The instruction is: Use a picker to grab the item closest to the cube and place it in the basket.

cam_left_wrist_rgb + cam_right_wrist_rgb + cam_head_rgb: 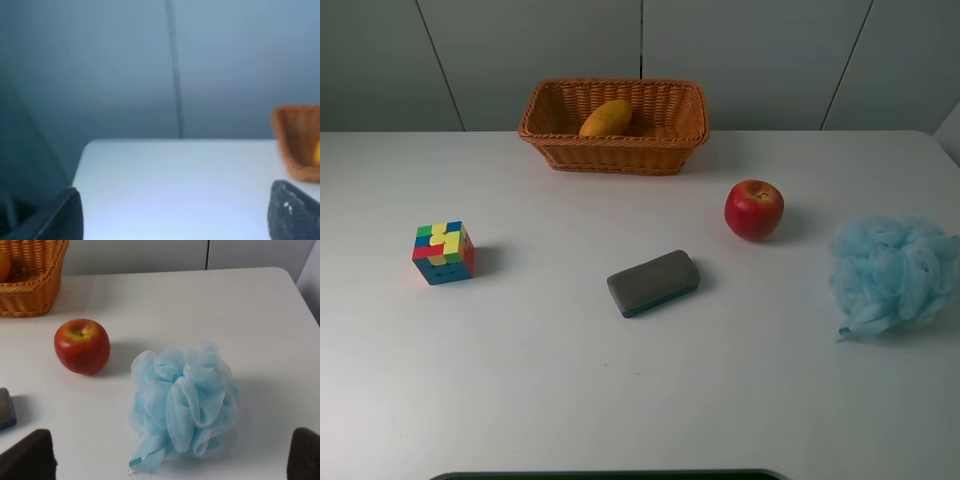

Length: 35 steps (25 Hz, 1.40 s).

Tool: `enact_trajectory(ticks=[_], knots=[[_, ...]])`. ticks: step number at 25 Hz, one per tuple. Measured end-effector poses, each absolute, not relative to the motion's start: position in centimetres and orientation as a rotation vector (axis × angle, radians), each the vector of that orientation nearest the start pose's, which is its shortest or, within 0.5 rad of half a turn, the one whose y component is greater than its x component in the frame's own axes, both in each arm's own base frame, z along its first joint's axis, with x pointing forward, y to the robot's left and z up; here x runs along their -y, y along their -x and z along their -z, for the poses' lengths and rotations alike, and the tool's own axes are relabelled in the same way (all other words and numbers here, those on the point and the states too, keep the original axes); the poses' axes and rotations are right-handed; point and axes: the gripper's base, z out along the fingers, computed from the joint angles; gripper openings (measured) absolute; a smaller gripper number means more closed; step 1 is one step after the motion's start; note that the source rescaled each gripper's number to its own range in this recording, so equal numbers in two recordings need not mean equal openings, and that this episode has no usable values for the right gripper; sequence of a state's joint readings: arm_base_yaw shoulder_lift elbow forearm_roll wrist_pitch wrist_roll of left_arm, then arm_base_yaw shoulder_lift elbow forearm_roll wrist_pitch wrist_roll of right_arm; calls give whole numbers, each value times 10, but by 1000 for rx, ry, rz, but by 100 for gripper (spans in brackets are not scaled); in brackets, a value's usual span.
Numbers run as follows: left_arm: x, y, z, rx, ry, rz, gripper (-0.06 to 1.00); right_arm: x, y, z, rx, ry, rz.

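Observation:
The multicoloured cube (442, 253) sits on the white table (520, 380) at the left. A grey eraser block (653, 282) lies near the middle; its edge shows in the right wrist view (5, 408). The wicker basket (550, 135) stands at the back and holds a yellow fruit (606, 118). Neither arm shows in the exterior high view. My left gripper (177, 225) is open and empty above the table's far left part, with the basket (300, 142) off to one side. My right gripper (167, 462) is open and empty, just behind a blue bath puff (182, 405).
A red apple (754, 208) sits right of centre, also in the right wrist view (82, 346). The blue bath puff (895, 272) lies near the right table edge. A grey panelled wall (740, 50) runs behind the table. The basket corner (30, 290) shows in the right wrist view.

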<state>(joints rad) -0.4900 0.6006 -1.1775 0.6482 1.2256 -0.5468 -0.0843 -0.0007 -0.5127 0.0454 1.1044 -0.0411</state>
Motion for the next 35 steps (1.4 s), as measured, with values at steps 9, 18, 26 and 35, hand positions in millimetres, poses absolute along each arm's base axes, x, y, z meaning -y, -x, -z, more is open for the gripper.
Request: enact_trajectory(ticks=[9, 18, 26, 35], knots=[[-34, 29, -373, -1907, 447, -121, 96, -4, 8, -277, -2074, -41, 22], [-19, 30, -305, -2004, 381, -68, 96, -4, 8, -277, -2074, -37, 25], [-13, 10, -279, -2043, 311, -15, 96, -4, 8, -277, -2076, -37, 25], [-13, 10, -280, -2042, 243, -50, 96, -4, 8, -277, -2076, -37, 25]])
